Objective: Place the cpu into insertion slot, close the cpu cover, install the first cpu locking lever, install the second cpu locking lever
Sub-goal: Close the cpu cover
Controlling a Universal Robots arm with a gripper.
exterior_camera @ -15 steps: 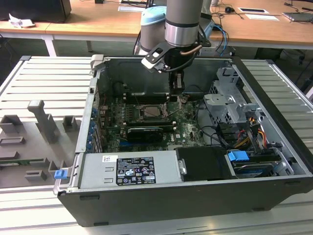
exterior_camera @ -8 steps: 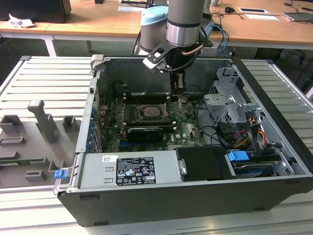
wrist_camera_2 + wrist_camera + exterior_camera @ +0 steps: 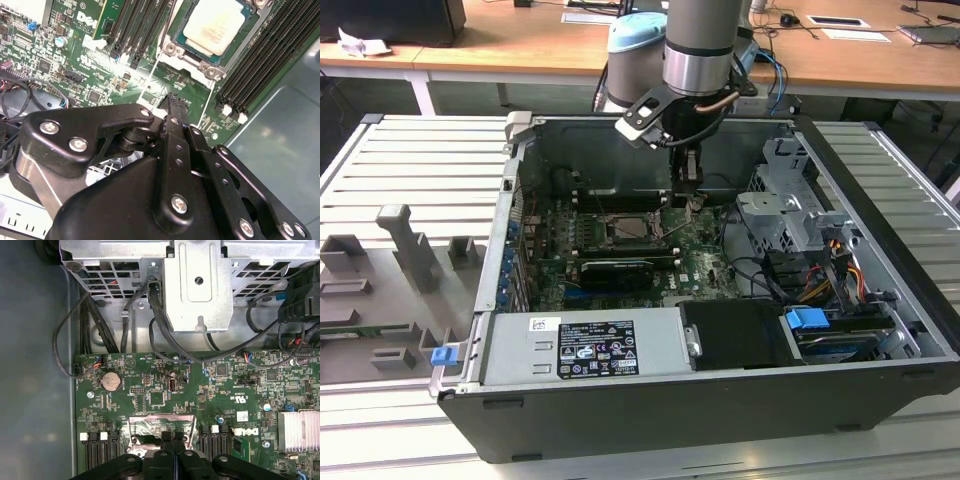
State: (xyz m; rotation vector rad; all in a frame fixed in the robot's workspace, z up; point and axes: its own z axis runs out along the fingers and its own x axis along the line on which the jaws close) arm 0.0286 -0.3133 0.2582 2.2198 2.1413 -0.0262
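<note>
Cpu [image 3: 215,25] lies face up in the insertion slot [image 3: 191,54] on the green motherboard [image 3: 100,75]. My hand [image 3: 173,100] hovers just beside the slot, its black fingers clenched together, gripping nothing I can make out.

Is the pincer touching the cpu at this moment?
Apart. In the second wrist view the pincer ends over the green board, and the socket's metal frame lies between it and the cpu.
</note>
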